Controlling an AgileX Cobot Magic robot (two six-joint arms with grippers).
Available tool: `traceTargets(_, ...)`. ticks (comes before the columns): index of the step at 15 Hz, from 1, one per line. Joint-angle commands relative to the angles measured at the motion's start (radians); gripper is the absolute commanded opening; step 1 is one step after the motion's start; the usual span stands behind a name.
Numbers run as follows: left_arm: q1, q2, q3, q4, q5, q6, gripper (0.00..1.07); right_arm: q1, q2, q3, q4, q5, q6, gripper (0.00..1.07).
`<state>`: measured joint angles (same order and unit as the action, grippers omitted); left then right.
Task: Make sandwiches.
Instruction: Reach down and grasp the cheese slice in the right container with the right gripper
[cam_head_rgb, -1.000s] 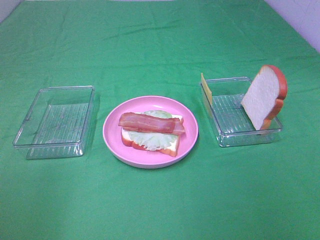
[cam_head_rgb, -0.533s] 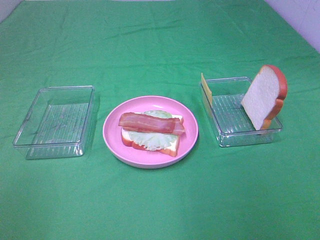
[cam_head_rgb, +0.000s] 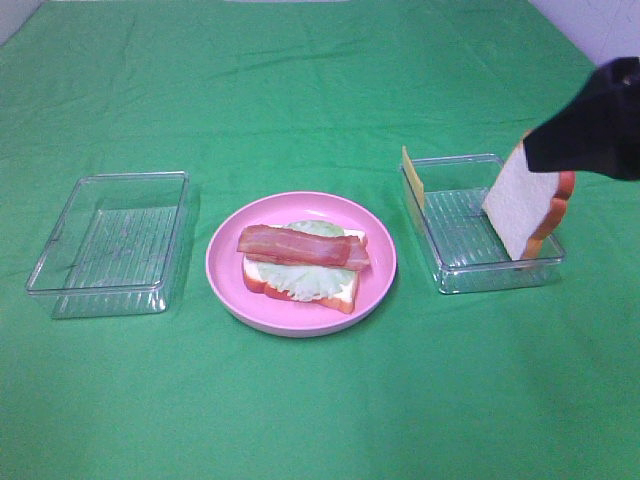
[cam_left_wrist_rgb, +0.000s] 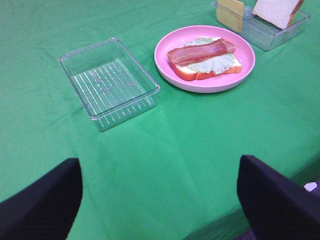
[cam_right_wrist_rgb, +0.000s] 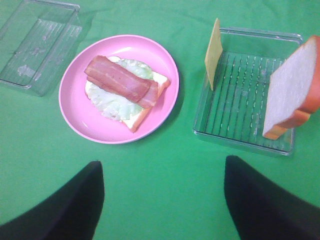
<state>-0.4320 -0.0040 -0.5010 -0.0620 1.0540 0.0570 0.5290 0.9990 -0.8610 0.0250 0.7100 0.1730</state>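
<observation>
The green tabletop (cam_head_rgb: 320, 80) carries a pink plate (cam_head_rgb: 225, 268) bearing the open sandwich (cam_head_rgb: 305, 272) of bread, lettuce and bacon. The clear tray (cam_head_rgb: 490, 283) beside it props up a bread slice (cam_head_rgb: 515, 212) and a thin cheese slice (cam_head_rgb: 412, 178). The cheese is likely light and stiff, so pinch its upper edge. The right gripper (cam_right_wrist_rgb: 163, 161) and left gripper (cam_left_wrist_rgb: 160, 159) gape wide, both empty. The right arm (cam_head_rgb: 595, 125) has newly entered above the bread slice.

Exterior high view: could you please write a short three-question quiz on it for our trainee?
1. True or false: the cheese stands on edge in a tray.
2. What lies topmost on the plate? A lettuce, B bacon, C bread.
3. Fill in: seen from the exterior camera, the upright bread slice stands in the ____ tray.
Key: 1 true; 2 B; 3 right.
</observation>
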Motion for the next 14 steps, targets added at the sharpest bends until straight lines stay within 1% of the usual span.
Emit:
traceTargets(1, -0.005, -0.023, 0.002, 0.004, -0.007, -0.007, 0.81, 0.0, 0.191, -0.177, -0.025, 0.127, 0.007, 0.65)
traceTargets(2, -0.005, -0.023, 0.002, 0.004, -0.007, -0.007, 0.81, 0.0, 0.28, -0.259, -0.05, 0.177, 0.003, 0.65)
traceTargets(3, -0.005, -0.023, 0.002, 0.004, -0.007, -0.007, 0.81, 0.0, 0.313, -0.289, -0.07, 0.195, 0.002, 0.65)
traceTargets(4, -0.005, -0.023, 0.002, 0.004, -0.007, -0.007, 0.81, -0.001, 0.392, -0.359, -0.11, 0.23, 0.001, 0.65)
traceTargets(5, -0.005, -0.023, 0.002, 0.004, -0.007, -0.007, 0.81, -0.011, 0.458, -0.418, -0.124, 0.258, 0.001, 0.65)
traceTargets(7, -0.005, -0.023, 0.002, 0.004, -0.007, -0.007, 0.81, -0.078, 0.587, -0.536, -0.049, 0.317, -0.024, 0.65)
traceTargets(8, -0.005, -0.023, 0.002, 0.004, -0.007, -0.007, 0.81, -0.115, 0.642, -0.589, 0.026, 0.343, -0.071, 0.65)
traceTargets(9, -0.005, -0.023, 0.002, 0.004, -0.008, -0.007, 0.81, -0.176, 0.752, -0.704, 0.189, 0.406, -0.153, 0.65)
traceTargets(10, -0.005, -0.023, 0.002, 0.004, -0.008, -0.007, 0.81, -0.188, 0.806, -0.765, 0.227, 0.427, -0.162, 0.65)
traceTargets(11, -0.005, -0.023, 0.002, 0.004, -0.008, -0.007, 0.81, -0.188, 0.853, -0.819, 0.232, 0.442, -0.162, 0.65)
traceTargets(12, -0.005, -0.023, 0.002, 0.004, -0.008, -0.007, 0.81, -0.188, 0.878, -0.848, 0.233, 0.451, -0.16, 0.65)
traceTargets(14, -0.005, -0.023, 0.002, 0.004, -0.008, -0.007, 0.81, -0.188, 0.974, -0.957, 0.242, 0.497, -0.142, 0.65)
